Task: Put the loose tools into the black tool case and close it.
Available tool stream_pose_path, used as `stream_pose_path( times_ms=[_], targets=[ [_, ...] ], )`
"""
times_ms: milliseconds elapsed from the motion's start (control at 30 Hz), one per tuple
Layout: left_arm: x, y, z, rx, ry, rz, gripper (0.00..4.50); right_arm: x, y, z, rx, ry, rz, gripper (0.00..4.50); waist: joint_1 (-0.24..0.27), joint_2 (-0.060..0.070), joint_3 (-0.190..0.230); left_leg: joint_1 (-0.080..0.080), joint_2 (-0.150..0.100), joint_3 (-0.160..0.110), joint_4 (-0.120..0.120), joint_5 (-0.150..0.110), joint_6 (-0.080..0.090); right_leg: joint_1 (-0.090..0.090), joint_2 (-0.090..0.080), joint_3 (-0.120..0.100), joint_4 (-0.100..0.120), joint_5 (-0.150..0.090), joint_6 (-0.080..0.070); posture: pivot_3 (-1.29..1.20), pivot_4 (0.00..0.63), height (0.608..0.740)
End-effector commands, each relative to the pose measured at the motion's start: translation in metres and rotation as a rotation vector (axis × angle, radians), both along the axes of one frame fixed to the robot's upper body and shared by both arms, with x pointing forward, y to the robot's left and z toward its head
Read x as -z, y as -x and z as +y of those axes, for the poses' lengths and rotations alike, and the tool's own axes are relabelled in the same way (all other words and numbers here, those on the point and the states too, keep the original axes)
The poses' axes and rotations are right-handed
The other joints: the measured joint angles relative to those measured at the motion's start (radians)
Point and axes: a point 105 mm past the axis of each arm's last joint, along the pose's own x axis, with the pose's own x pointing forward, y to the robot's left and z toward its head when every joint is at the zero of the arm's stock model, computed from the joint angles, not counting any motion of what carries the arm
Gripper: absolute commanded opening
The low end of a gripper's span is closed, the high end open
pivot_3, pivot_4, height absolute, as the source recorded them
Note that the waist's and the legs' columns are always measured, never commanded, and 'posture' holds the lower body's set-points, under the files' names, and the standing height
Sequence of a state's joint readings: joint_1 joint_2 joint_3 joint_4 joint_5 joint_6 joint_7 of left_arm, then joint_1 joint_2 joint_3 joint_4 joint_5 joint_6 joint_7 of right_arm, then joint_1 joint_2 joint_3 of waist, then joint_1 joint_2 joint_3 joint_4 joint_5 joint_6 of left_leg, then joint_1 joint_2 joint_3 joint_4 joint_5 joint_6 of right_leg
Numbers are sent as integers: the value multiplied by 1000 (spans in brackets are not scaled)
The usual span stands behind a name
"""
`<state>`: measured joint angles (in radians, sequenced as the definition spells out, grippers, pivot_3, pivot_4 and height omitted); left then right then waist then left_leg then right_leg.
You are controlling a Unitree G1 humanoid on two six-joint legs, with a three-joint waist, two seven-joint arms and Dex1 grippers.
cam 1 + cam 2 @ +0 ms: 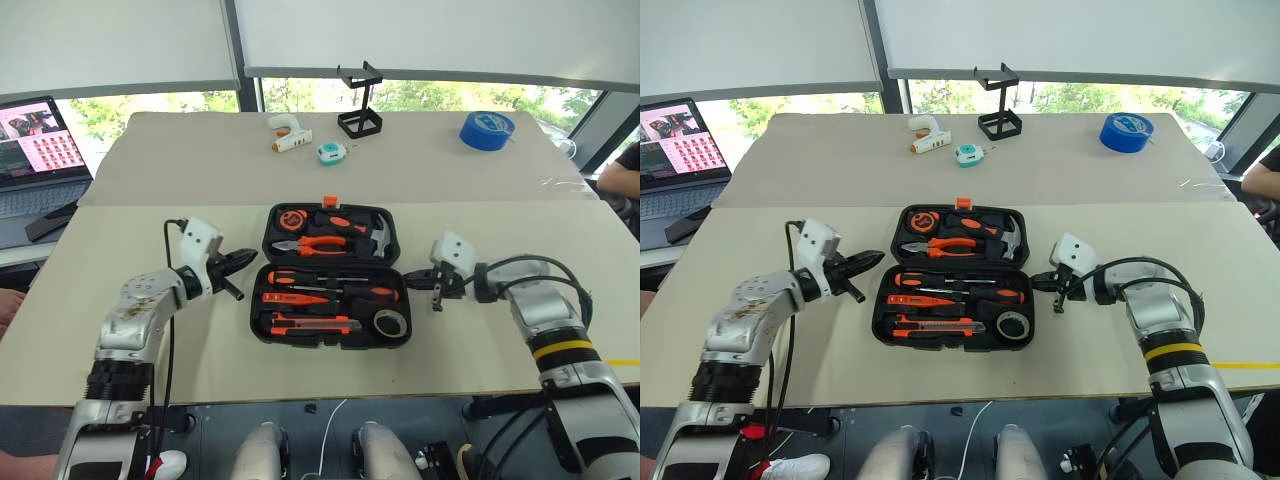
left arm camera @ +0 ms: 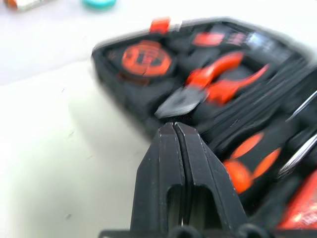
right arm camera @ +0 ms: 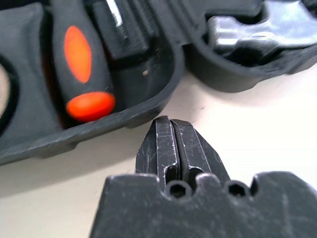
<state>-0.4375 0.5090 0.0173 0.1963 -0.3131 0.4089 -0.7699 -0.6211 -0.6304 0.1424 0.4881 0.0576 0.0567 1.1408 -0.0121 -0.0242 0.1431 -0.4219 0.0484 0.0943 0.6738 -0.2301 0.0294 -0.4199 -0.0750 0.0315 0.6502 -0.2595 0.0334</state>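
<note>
Beige tabletop (image 1: pixel 150 330) carries the black tool case (image 1: pixel 330 235), lying open at its centre. Its near half holds screwdrivers (image 1: pixel 330 292), a utility knife (image 1: pixel 312 324) and a small tape roll (image 1: pixel 389 322); pliers (image 1: pixel 318 244) fill the far half. Left gripper (image 1: pixel 244 257) and right gripper (image 1: pixel 412 281) flank it, both pinched together, empty.

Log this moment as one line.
case: open, tools seated | left gripper: shut, empty, beside case | right gripper: shut, empty, beside case

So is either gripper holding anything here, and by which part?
Nothing is held. The left gripper and the right gripper are both shut on nothing, one at each side of the open black tool case.
</note>
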Motion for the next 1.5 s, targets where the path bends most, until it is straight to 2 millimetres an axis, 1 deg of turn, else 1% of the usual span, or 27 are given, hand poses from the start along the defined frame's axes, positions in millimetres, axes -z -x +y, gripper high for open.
stream_pose_path(
  times_ms=[33,100,200,267,400,500,633,733,767,800,833,900,933,1000,1033,1100,1167,1200,1300,1433,1500],
  targets=[
    [2,-4,-13,41,-40,-15,81,-12,-5,9,-26,-22,-67,34,-1,0,0,0,0,0,0,0,0,0,0,0,0,0,0,0,150,740],
    [2,-4,-23,70,-16,-17,81,-12,-6,12,-30,-30,-73,34,0,0,0,0,0,0,1,0,0,0,0,0,0,0,0,0,150,740],
    [2,0,-31,112,4,-16,81,-11,-5,14,-40,-37,-72,34,3,0,0,-1,0,1,2,0,0,0,0,0,0,0,0,0,150,740],
    [5,9,-36,168,9,4,81,-8,-1,14,-55,-42,-56,34,4,0,0,-1,0,1,2,0,1,0,0,0,0,0,1,0,150,740],
    [7,22,-33,194,1,35,81,-8,7,11,-65,-42,-52,34,3,0,0,-1,0,0,2,-1,1,0,0,0,-1,0,1,0,150,740],
    [8,29,-28,184,-2,40,81,-7,11,6,-55,-42,-48,34,2,0,0,-1,1,-1,2,-1,1,0,0,0,-1,0,1,0,150,740],
    [9,32,-21,152,7,42,81,-5,14,2,-38,-46,-42,34,4,0,0,-1,1,-1,2,-1,2,0,-1,0,-1,0,1,0,150,740],
    [3,31,-8,97,37,30,81,-7,14,-10,22,-66,-12,34,3,0,0,-1,1,-1,2,-1,2,0,-1,0,-1,0,1,0,150,740],
    [3,29,1,51,16,39,320,-13,13,-15,52,-92,-7,304,3,0,0,-1,1,-1,2,-1,2,0,-1,0,-1,0,1,0,150,740],
    [4,31,9,31,-9,74,598,-15,19,-19,52,-102,61,612,3,0,0,-1,1,-1,2,-1,2,0,-1,0,-1,0,1,0,150,740],
    [1,34,14,23,9,108,865,-21,21,-21,54,-115,56,866,4,0,0,-1,1,-1,2,-1,2,0,-1,0,-1,0,1,0,150,740],
    [-10,40,25,15,46,160,1549,-35,23,-25,80,-169,82,1488,2,0,0,-2,1,-2,2,-1,2,0,-1,0,0,0,1,0,150,740],
    [-16,41,29,5,64,189,1973,-42,24,-28,102,-185,96,1869,2,0,0,-2,1,-2,2,-1,2,0,-1,0,0,0,1,0,150,740],
    [-24,42,36,-30,69,254,2713,-53,26,-30,148,-228,165,2583,1,0,0,-1,1,-3,2,-1,2,0,-1,0,0,0,1,0,150,740],
    [-29,43,37,-29,77,285,2917,-58,25,-32,188,-227,197,2802,1,0,0,-1,1,-3,2,-1,2,0,-1,0,0,0,1,0,150,740],
    [-39,39,36,-49,79,331,3735,-63,18,-37,286,-172,231,3587,0,0,0,-2,1,-4,3,-1,2,-1,-1,0,1,0,1,0,150,740],
    [-46,32,30,-48,79,374,4429,-71,12,-35,360,-186,306,4267,2,-1,1,-2,0,-4,4,-1,2,-1,-1,0,4,0,1,0,150,740],
    [-48,26,26,-60,82,382,4500,-74,7,-33,395,-192,341,4445,2,-1,1,-1,0,-4,4,-1,2,-1,-1,0,4,0,1,0,150,740],
    [-52,0,17,-141,103,374,4500,-76,-6,-26,473,-195,414,4445,4,-1,1,-1,-1,-5,5,-1,2,-1,0,0,5,0,1,0,150,740],
    [-44,-22,4,-192,56,375,4500,-72,-31,-22,571,-166,405,4445,1,-1,0,-2,-2,-5,4,-1,2,-2,0,0,4,0,1,0,150,740],
    [-41,-30,-1,-207,57,369,4500,-69,-41,-20,602,-164,405,4445,0,-1,1,-4,-2,-4,4,-1,1,-4,-1,0,5,0,1,0,150,740]
  ],
)
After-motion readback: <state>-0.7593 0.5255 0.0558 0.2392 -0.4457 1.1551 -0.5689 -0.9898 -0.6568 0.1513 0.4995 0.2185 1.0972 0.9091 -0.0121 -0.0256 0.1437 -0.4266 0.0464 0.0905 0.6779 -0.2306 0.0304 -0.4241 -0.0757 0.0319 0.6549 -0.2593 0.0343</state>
